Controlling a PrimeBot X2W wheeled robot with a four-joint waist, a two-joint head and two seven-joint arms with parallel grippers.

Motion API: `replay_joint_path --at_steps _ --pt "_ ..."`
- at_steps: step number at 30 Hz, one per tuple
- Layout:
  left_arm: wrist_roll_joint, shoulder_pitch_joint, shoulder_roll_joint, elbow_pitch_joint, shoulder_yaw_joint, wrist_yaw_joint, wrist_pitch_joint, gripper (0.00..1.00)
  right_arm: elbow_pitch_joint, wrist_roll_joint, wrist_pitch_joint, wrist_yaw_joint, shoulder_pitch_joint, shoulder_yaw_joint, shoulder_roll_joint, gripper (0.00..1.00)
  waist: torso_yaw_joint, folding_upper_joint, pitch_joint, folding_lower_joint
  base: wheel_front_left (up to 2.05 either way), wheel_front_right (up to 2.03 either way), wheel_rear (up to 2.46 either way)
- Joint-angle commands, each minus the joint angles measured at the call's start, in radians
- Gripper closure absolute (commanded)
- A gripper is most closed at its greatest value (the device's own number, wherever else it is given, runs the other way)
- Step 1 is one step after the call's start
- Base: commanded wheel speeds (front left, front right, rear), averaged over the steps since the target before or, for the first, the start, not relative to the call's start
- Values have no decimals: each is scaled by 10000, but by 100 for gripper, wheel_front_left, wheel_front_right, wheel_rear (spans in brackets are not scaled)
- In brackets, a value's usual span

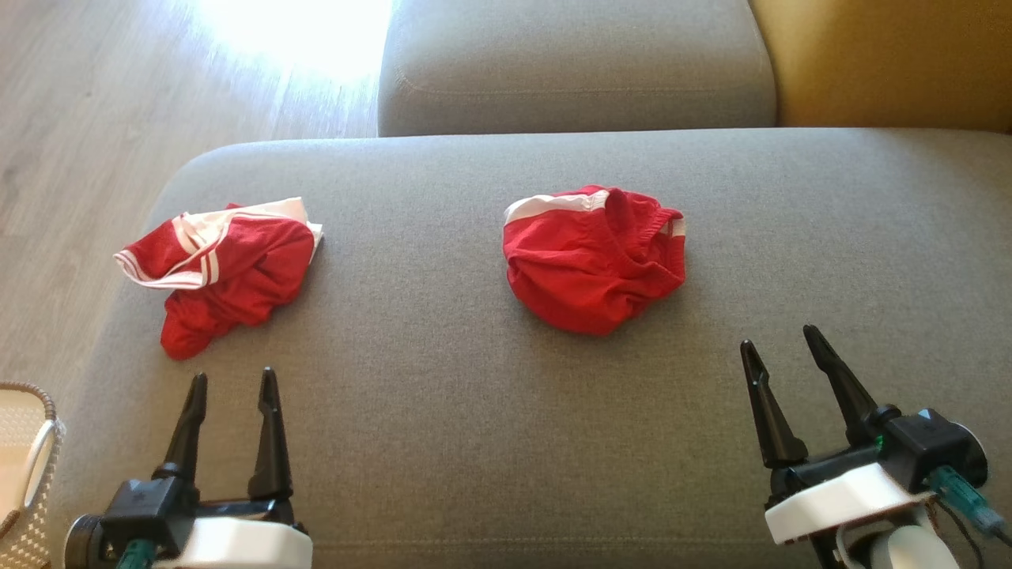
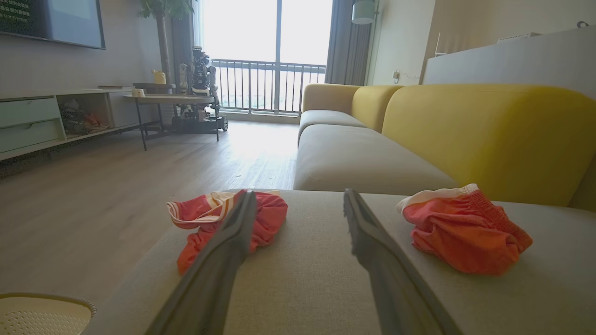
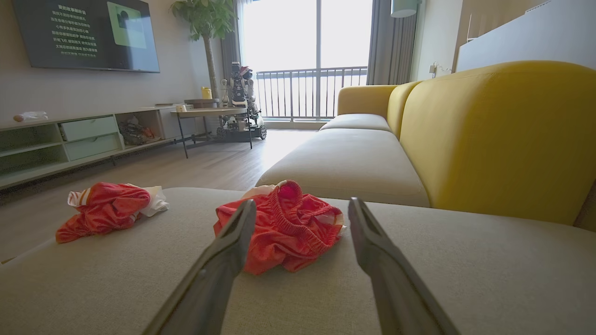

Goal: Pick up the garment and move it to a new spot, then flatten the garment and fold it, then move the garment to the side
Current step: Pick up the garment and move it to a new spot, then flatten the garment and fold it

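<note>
1. Garments first, from the head view: two red ones, both crumpled on the grey sofa seat and well apart. The striped garment lies at nine o'clock near the seat's edge. The waistband garment sits just past centre, toward one o'clock. Two grippers as well: left gripper at seven o'clock, right gripper at four o'clock. Both hang over the cushion with fingers aimed near twelve, the right pair leaning toward eleven. Both are spread wide with nothing between the fingers. One woven basket peeks in at eight o'clock.
2. Over to the left wrist view: the left gripper is splayed and empty, low above the seat. The striped garment lies at eleven o'clock, partly behind one finger. The waistband garment is at two o'clock, clear of the fingers. One yellow backrest rises beyond it.
3. Right wrist view now: the right gripper is released and grasps nothing. The waistband garment lies dead ahead at twelve o'clock, partly hidden by one finger. The striped garment is off at ten o'clock.
</note>
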Motion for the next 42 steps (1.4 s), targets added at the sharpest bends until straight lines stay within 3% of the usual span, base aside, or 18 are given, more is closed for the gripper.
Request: replay_joint_path --at_steps 1,32,42 --pt "100 -326 -26 -416 195 61 -53 0 -300 97 -63 -2 -261 173 -5 0 5 -1 43 1 0 0 0" --pt "371 -348 -28 -321 -324 233 -53 0 -167 200 -63 -2 -443 254 -5 0 -166 -1 226 1 0 0 0" --pt "-32 -786 -28 107 -649 240 -53 0 -161 278 -63 -2 -652 331 -5 0 -637 -1 508 1 0 0 0"
